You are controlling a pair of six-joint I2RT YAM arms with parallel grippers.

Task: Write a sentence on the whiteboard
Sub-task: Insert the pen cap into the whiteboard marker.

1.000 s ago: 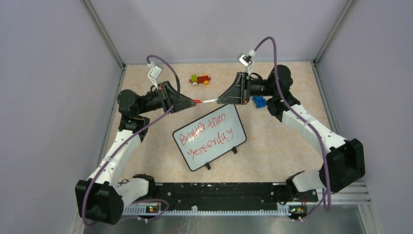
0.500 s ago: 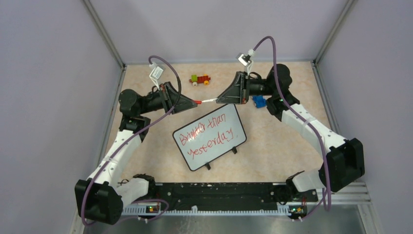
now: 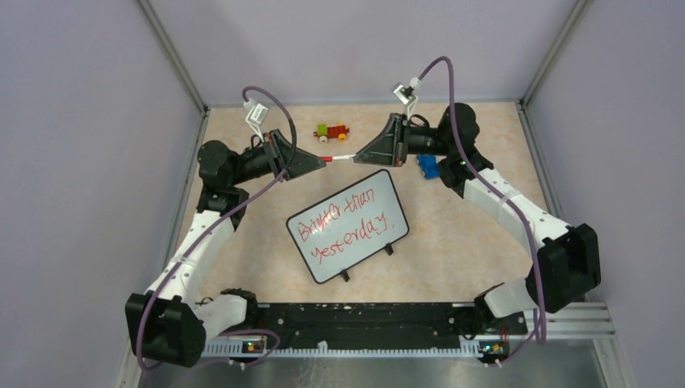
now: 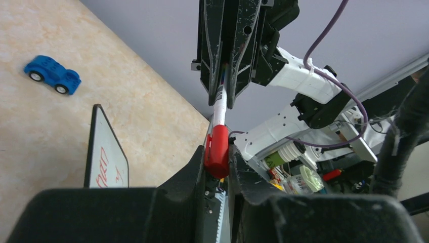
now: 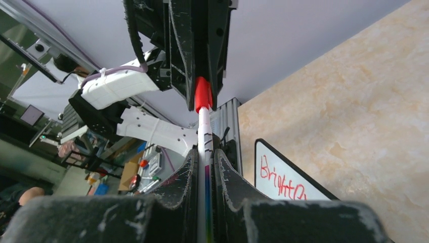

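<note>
Two grippers are pinching nearly shut at the far side: left gripper (image 3: 321, 162) on the cap (image 3: 327, 160), right gripper (image 3: 360, 157) on the marker (image 3: 344, 158). Near them, the whiteboard (image 3: 339, 263) is carrying the sentence (image 3: 347, 222). I'm aiming to press straight along the marker's axis, avoiding skew.

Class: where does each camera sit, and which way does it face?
Top external: above, behind the bases, looking down at the whiteboard; left arm, right arm show.
Left wrist: facing the right gripper; own fingers clamp the red cap.
Right wrist: faces the left gripper; own fingers clamp the marker.
Shared: both wrist views show the marker and whiteboard.
</note>
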